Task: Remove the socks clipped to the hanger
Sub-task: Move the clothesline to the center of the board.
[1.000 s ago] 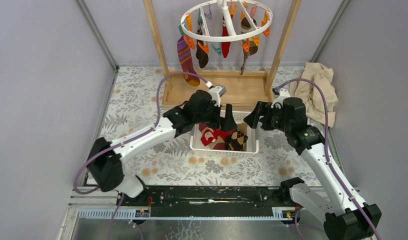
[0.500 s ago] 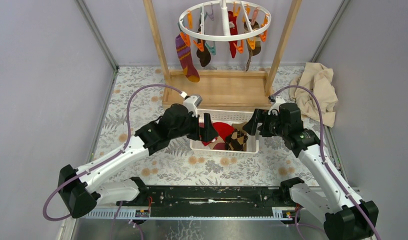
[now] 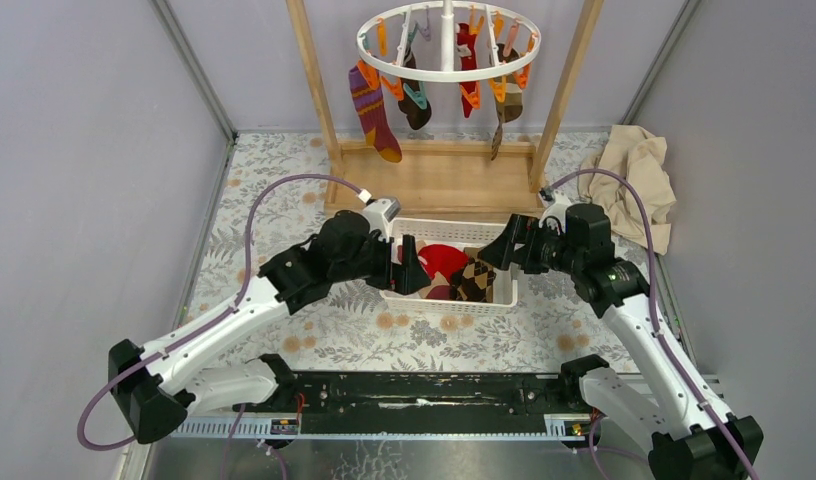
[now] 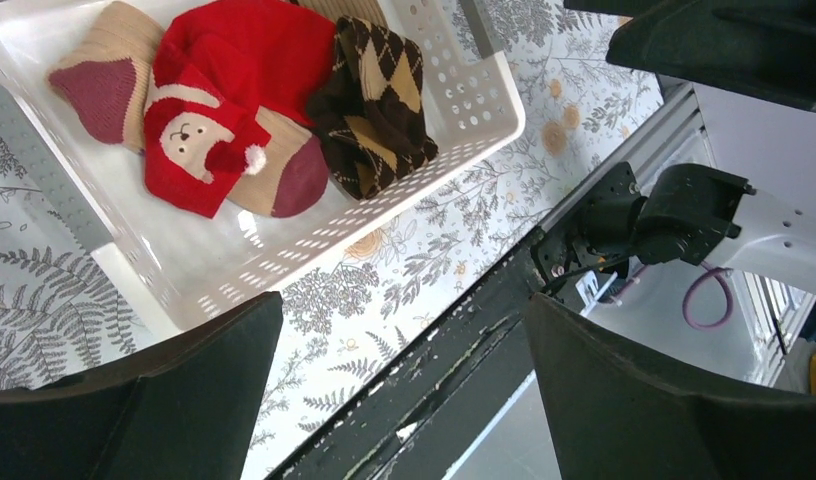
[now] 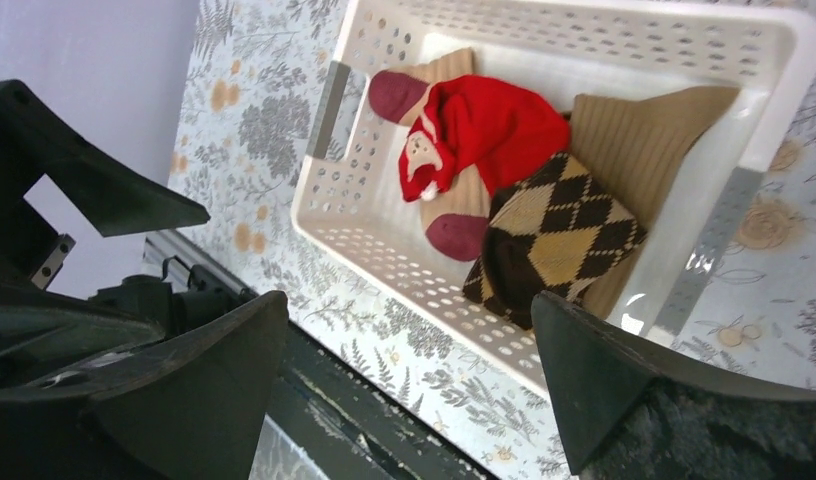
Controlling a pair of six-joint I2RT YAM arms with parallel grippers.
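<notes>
**Socks split between hanger and basket, both sets of fingers wide and empty**

Socks (image 3: 372,108) hang from clips on the white ring hanger (image 3: 448,42), which sits high at the far middle of the scene inside a wooden rack (image 3: 314,80). On the left of the ring hangs a long purple-orange striped sock, with a dark brown sock (image 3: 416,108) beside it. A red sock (image 3: 468,58) shows near the centre and a brown one (image 3: 511,100) on the right. Orange and teal clips dot the rim.

A white basket (image 3: 449,300) stands on the floral surface (image 3: 284,215), just near of the rack's base. It holds more socks. A red sock with a white figure (image 4: 199,140) lies in the middle over tan socks with maroon toes (image 4: 99,60). A brown argyle sock (image 4: 379,100) lies toward the right end, with a tan ribbed piece under it.

The left fingers (image 4: 134,410) are at the basket's near left corner, spread wide with nothing between them. The right fingers (image 5: 634,400) are at the basket's right end, likewise spread wide and empty. Each wrist view looks down into the basket between the open tips. Neither set touches a sock, and both are well apart from the hanger.

A crumpled beige cloth (image 3: 639,180) lies at the far right of the surface.
</notes>
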